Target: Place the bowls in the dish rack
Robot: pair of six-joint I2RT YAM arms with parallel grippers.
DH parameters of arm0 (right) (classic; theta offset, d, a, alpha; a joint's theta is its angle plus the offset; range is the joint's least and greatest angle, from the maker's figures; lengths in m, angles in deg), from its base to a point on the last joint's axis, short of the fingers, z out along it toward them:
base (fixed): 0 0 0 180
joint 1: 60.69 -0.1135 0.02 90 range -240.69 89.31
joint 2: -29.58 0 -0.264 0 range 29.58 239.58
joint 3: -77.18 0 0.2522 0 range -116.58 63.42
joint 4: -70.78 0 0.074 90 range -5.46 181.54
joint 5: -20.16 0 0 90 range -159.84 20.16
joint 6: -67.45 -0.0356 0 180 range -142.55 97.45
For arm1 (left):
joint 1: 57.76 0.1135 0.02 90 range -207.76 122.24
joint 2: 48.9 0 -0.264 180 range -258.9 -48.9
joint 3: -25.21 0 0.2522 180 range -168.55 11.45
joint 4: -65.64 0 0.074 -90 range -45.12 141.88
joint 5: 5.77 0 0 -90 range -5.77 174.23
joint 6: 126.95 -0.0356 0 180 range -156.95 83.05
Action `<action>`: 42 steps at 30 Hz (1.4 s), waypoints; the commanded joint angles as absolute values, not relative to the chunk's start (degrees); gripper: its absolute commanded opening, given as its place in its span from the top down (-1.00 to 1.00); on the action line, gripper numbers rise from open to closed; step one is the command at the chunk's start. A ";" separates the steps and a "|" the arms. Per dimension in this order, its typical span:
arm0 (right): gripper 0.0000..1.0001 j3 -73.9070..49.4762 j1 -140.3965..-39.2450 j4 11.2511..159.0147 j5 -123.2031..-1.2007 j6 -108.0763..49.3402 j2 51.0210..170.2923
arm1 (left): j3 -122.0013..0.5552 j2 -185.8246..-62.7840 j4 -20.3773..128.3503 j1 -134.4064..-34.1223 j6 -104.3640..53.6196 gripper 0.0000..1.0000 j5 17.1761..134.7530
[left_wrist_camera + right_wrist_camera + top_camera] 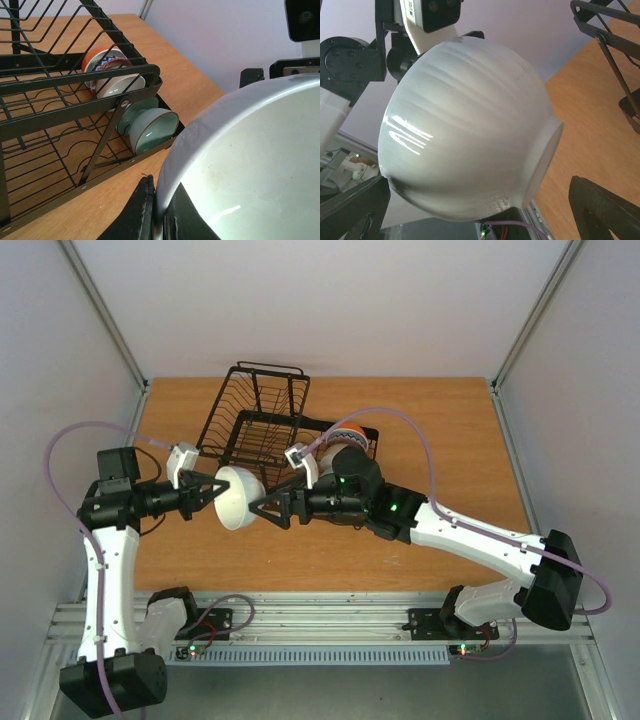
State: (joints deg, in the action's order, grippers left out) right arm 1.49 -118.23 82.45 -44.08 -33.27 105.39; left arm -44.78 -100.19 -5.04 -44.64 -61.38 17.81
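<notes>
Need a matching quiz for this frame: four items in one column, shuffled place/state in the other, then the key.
Items
A. big white bowl
B. green bowl
C. orange-rimmed bowl
D. right gripper

Place/state
1. open, one finger on either side of the big white bowl
2. in the dish rack, far end of the row in the left wrist view
3. in mid-air, rim pinched by the left gripper
4. in the dish rack, near end of the row in the left wrist view

Pairs: A-3, B-4, C-2, D-1
</notes>
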 commanded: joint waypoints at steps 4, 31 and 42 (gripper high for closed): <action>-0.97 -2.06 -118.56 80.92 -42.89 -33.98 106.72 | -44.10 -99.05 -2.43 -44.61 -60.50 0.99 15.82; 0.09 -11.00 -120.72 86.65 -40.96 -32.78 114.43 | -42.61 -98.28 -0.68 -44.65 -59.09 0.99 17.53; 0.97 -10.88 -120.72 86.64 -39.48 -32.77 114.61 | -42.22 -97.98 -0.51 -44.61 -59.14 0.94 18.31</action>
State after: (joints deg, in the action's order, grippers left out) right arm -8.76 -119.52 90.10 -44.98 -34.69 114.59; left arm -42.70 -98.87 -1.61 -44.18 -60.59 23.15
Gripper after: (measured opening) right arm 0.738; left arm 0.043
